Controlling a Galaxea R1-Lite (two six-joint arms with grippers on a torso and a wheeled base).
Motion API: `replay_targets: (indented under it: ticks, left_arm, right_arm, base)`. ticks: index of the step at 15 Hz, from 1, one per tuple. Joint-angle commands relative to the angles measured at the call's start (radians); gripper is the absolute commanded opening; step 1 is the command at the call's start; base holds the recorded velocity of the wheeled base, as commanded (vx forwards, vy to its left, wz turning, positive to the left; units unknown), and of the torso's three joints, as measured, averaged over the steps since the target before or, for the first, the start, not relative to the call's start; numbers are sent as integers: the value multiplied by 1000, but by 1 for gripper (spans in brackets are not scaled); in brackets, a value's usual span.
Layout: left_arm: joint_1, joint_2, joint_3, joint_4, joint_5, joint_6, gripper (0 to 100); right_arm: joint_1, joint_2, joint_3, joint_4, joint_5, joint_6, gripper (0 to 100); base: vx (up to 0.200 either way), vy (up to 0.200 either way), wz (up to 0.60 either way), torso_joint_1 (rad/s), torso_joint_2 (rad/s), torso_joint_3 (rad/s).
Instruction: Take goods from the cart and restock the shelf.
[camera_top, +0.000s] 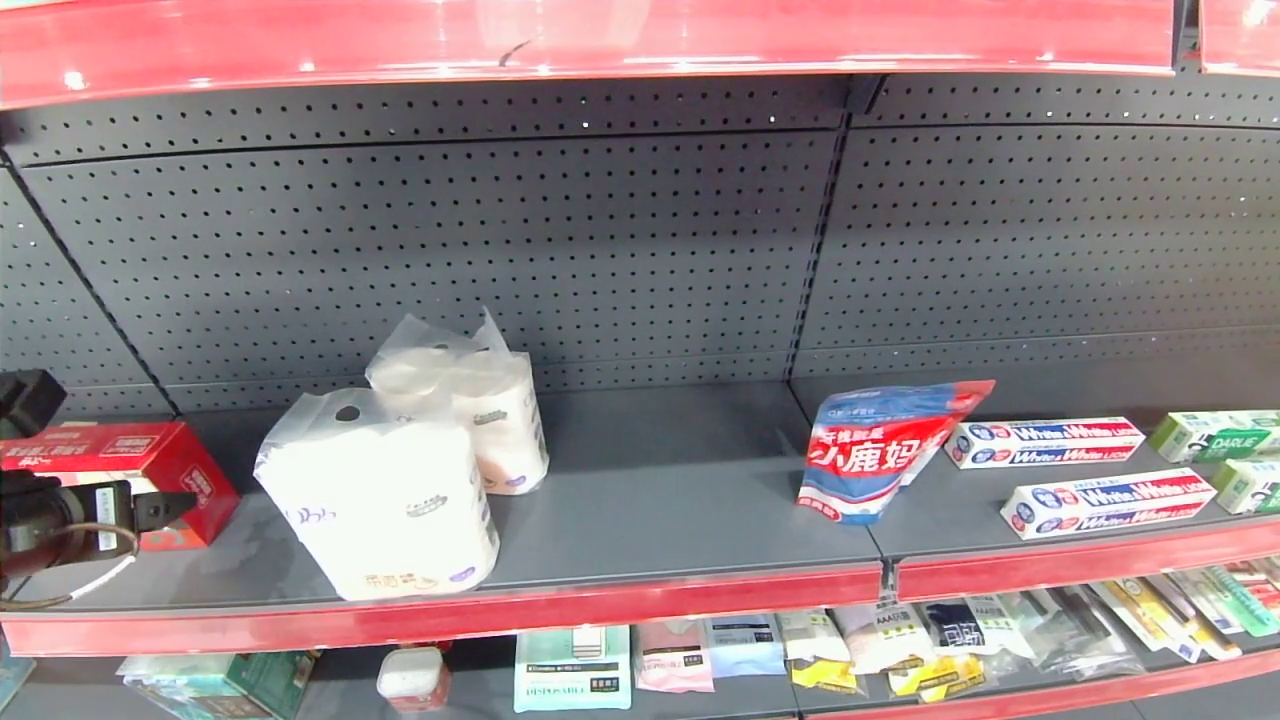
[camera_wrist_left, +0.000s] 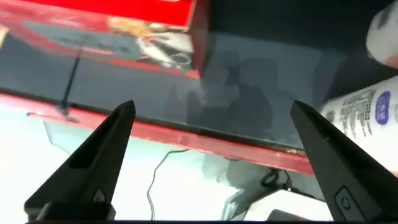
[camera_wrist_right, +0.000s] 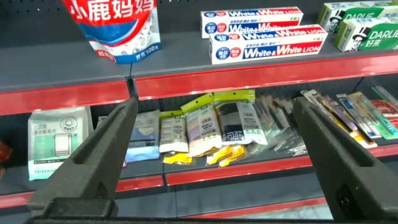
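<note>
Restocking is judged partly done. The shelf (camera_top: 650, 500) carries a red box (camera_top: 120, 460) at far left, two roll packs (camera_top: 385, 500) left of centre, and a pouch (camera_top: 880, 450) with toothpaste boxes (camera_top: 1045, 442) to the right. A wide bare stretch lies between the roll packs and the pouch. The left gripper (camera_wrist_left: 212, 107) is released and empty at the near left edge, just beside the red box. The right gripper (camera_wrist_right: 216, 102) is released and empty, facing the shelf front below the pouch. The next item must be fetched from the cart.
</note>
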Motion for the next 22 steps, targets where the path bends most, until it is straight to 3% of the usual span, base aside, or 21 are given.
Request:
replay_targets:
  ticks: [1,5,7,10,22]
  left_arm:
    - [-20,54,0,-6,-5,1,100]
    - [-71,87,5,-11,-25,-4,100]
    - [-72,113,-3,-14,-33,-4,100]
    - [-77,141,-18,-92,-64,-1,100]
    - [-111,178,-25,-97,-111,-5,100]
  right_arm:
    - [0,2,0,0,0,0,100]
    - [0,2,0,0,0,0,100]
    - [0,2,0,0,0,0,100]
    - [0,2,0,0,0,0,100]
    - [0,2,0,0,0,0,100]
  base:
    - [0,0,0,0,0,0]
    - [0,0,0,0,0,0]
    - [0,0,0,0,0,0]
    - [0,0,0,0,0,0]
    - [0,0,0,0,0,0]
